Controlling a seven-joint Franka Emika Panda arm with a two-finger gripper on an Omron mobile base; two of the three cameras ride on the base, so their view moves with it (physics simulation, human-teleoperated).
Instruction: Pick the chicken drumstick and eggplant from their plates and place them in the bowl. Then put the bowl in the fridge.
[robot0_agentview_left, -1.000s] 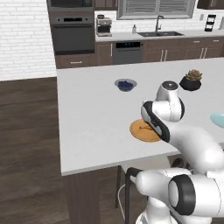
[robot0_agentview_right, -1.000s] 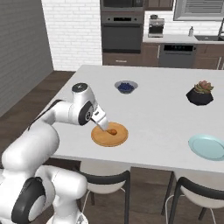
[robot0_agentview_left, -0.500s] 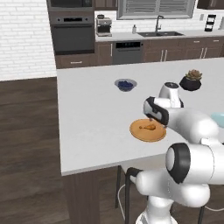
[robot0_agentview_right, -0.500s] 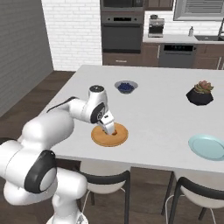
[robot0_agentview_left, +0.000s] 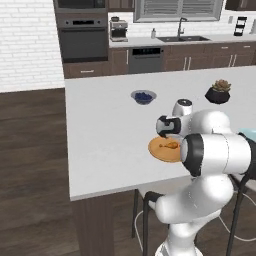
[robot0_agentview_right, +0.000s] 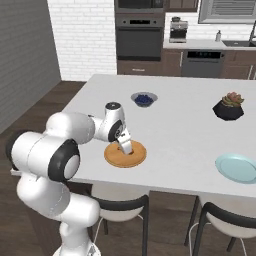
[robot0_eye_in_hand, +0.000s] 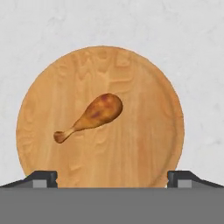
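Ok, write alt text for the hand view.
A golden-brown chicken drumstick lies in the middle of a round wooden plate on a pale counter, seen from straight above. The open pincer has its two dark fingertips at the bottom edge, spread wide.

Plate (robot0_eye_in_hand: 131, 144) under the end effector (robot0_eye_in_hand: 112, 177) is tan-orange wood with visible grain, matt; drumstick (robot0_eye_in_hand: 89, 116) on it is golden-brown, slightly glossy. Worktop (robot0_eye_in_hand: 192, 52) around it is pale, smooth, faintly marbled stone-look. Teal plate (robot0_agentview_right: 237, 167) well off to the side looks glossy.
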